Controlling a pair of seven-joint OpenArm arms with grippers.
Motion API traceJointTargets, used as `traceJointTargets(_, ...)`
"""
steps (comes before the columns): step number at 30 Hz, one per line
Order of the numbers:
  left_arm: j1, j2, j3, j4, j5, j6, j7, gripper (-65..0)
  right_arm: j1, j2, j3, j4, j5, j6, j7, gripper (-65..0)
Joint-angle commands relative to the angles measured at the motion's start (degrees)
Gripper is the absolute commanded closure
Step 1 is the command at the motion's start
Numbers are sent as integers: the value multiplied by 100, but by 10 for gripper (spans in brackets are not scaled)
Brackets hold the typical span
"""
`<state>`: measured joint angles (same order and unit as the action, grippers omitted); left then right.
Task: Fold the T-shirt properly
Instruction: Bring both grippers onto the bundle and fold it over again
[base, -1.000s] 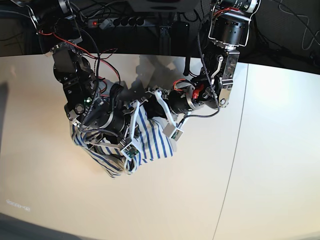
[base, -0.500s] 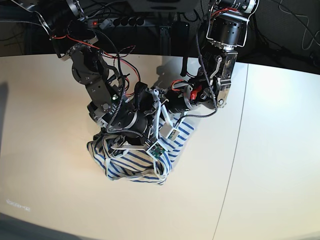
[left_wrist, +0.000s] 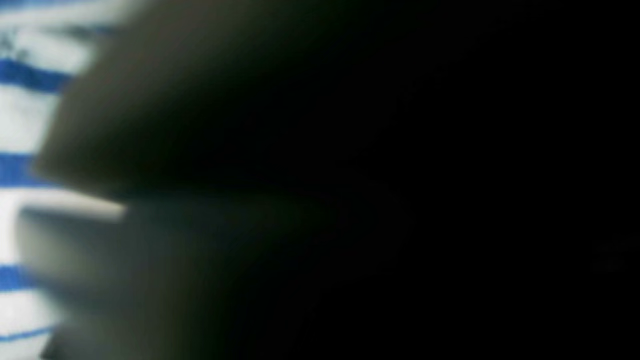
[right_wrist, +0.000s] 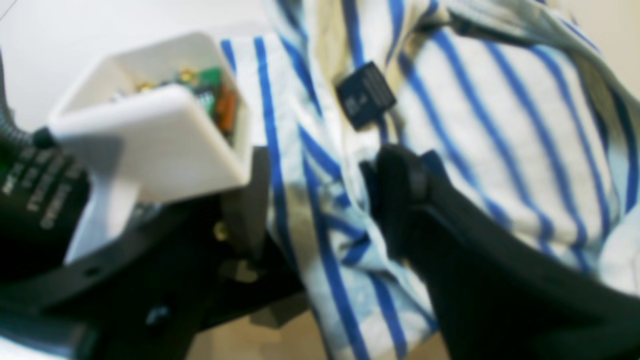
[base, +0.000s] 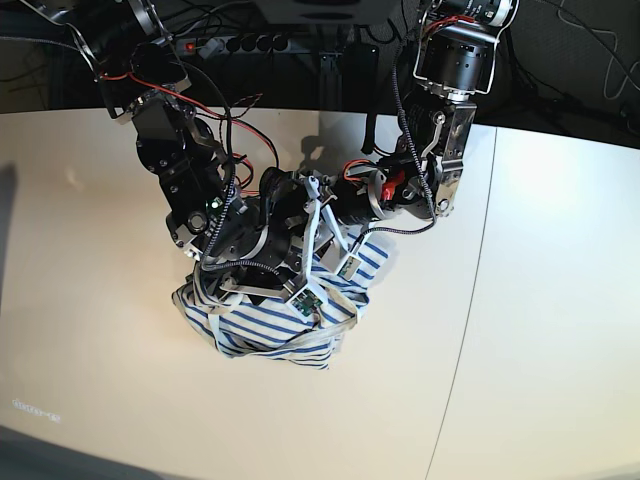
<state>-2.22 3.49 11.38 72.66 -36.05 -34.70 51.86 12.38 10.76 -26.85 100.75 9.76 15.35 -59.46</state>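
Cream tabletop (base: 90, 300) bears the soft white, blue-striped cloth T-shirt (base: 270, 335), bunched under both arms. Right gripper (right_wrist: 320, 200) stands spread, cloth lying between its black fingers (right_wrist: 400, 190). Left gripper's opening cannot be told. Small dark tag (right_wrist: 366, 95) shows.

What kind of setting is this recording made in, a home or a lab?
Most likely a robotics lab or test bench. A bare pale table holds only the striped T-shirt, and a power strip with loose cables runs along the dark back edge.
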Motion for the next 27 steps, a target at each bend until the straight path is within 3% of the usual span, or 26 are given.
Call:
traceJointTargets(1,15,44,17,50,-157,63,310,-99,114,-48,-9,92,229,-144,201,-349)
traceJointTargets(17,68,-264,17,728,-337,61,632,-99,673,-48,-7,275,197,-146,203,-347)
traceJointTargets(27,68,-656,13,728,-334,61,693,-99,953,17,177,275,-546,-153,273,-347)
